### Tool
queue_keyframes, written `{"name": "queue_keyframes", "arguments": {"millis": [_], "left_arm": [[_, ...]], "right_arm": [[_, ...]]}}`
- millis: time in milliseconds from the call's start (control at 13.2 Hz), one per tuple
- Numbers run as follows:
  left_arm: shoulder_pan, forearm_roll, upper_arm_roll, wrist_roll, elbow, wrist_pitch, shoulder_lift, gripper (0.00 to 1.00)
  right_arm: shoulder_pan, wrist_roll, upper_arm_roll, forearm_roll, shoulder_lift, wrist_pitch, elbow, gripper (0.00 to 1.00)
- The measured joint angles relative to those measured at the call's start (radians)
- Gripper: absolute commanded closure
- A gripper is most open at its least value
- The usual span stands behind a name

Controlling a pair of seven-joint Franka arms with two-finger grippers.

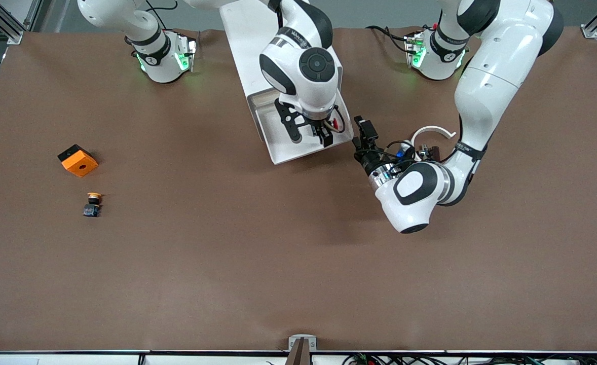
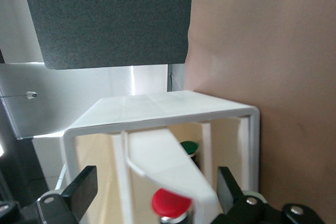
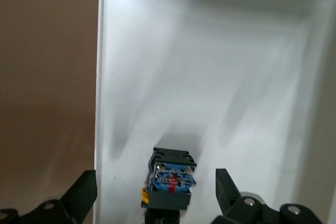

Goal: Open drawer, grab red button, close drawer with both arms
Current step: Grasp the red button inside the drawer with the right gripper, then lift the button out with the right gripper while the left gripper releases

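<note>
The drawer [image 1: 282, 152] is pulled out of the white cabinet [image 1: 248, 45] toward the front camera. The button [image 1: 335, 123] with its red cap lies in the drawer near the side toward the left arm's end. My right gripper [image 1: 324, 134] hangs low over the drawer, open. In the right wrist view the button's dark blue-black body [image 3: 171, 178] sits between the open fingers [image 3: 84, 192], untouched, on the drawer floor [image 3: 210, 77]. My left gripper [image 1: 363, 138] is open and empty beside the drawer's corner. The left wrist view shows the red cap [image 2: 169, 203] past the drawer front [image 2: 163, 161].
An orange-and-black cube [image 1: 78, 160] and a yellow-capped button [image 1: 92, 204] lie toward the right arm's end of the brown table [image 1: 227, 263]. A green-capped button [image 2: 189, 146] shows inside the cabinet in the left wrist view.
</note>
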Motion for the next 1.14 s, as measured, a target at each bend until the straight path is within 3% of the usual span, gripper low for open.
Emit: {"name": "queue_keyframes", "arguments": {"millis": [378,1135], "left_arm": [[0.098,0.081,-0.108,0.119,0.001,-0.018,-0.036,0.0],[0.144,0.275,-0.117,0.601,0.001,-0.022,-0.165,0.0]], "right_arm": [[0.001,0.006,0.0,0.005,0.024,0.008,0.001,0.0],[0.001,0.008,0.0,0.054,0.025,0.008,0.001,0.0]]}}
